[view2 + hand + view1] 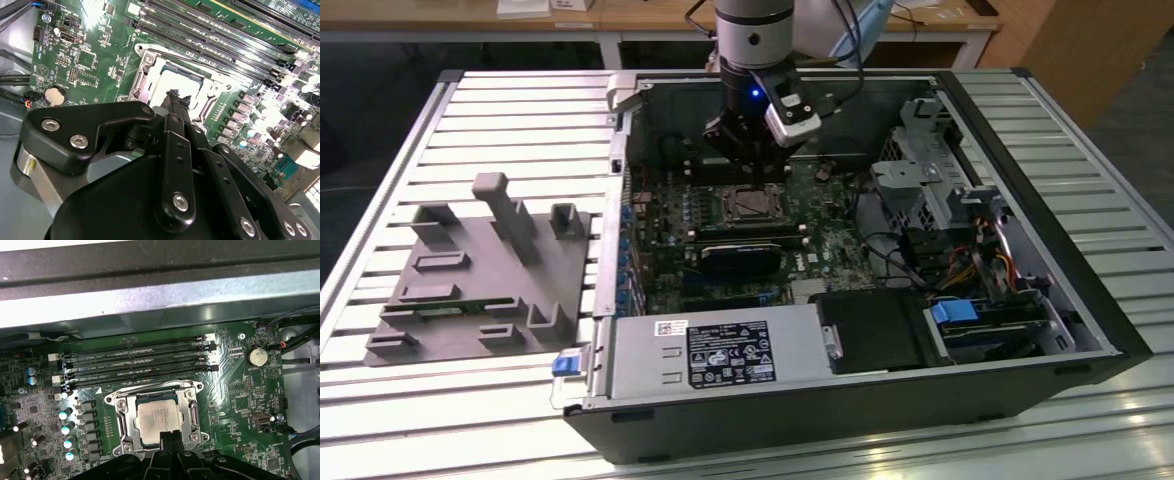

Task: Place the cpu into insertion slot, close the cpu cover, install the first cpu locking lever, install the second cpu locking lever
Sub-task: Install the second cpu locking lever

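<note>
So the cpu (157, 420) is sitting in the insertion slot (122, 426) inside the open pc case (1067, 330), and the cpu cover (191, 415) looks closed over it. Levers, can't tell. The claw (171, 438) hangs at the socket edge, fingers pinched narrow, holding nothing.

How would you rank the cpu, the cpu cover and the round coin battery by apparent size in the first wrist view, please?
1. cpu cover, framing the chip
2. cpu
3. coin battery, clearly smallest
</note>
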{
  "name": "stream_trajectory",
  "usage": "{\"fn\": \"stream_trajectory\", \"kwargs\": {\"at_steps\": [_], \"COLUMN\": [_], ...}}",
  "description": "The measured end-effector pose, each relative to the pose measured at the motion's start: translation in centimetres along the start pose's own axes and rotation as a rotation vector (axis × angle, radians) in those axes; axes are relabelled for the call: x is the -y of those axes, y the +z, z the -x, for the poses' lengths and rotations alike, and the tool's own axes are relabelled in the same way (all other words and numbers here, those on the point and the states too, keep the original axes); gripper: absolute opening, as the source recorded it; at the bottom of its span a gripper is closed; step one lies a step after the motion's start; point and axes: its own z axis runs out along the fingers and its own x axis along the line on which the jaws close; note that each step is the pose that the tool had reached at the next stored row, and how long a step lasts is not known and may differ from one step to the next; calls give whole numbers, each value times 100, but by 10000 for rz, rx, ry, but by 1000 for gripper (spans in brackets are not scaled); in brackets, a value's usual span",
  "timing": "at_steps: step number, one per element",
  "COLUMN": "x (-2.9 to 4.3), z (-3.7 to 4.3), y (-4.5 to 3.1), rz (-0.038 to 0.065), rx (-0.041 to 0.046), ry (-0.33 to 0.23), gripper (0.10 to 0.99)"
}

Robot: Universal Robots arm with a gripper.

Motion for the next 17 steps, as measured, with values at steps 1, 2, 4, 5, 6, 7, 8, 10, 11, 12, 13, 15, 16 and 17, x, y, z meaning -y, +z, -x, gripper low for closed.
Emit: {"fn": "stream_trajectory", "kwargs": {"at_steps": [1,2,4,5,6,7,8,10,11,12,13,15,16,17], "x": [9,20,55,78,101,125,149,198,221,245,267,312,334,357], "z": [1,3,8,12,15,19,22,29,32,35,38,44,47,49], "y": [2,3,5,5,7,8,9,11,13,13,14,17,18,18], "rz": [3,4,5,6,17,31,48,88,116,145,175,244,279,313], "rx": [1,2,2,2,0,-2,-5,-11,-14,-20,-25,-35,-40,-46], "ry": [1,0,1,1,2,2,5,7,10,13,15,22,25,28], "gripper": [106,106,106,106,106,106,106,106,106,106,106,106,106,106]}}
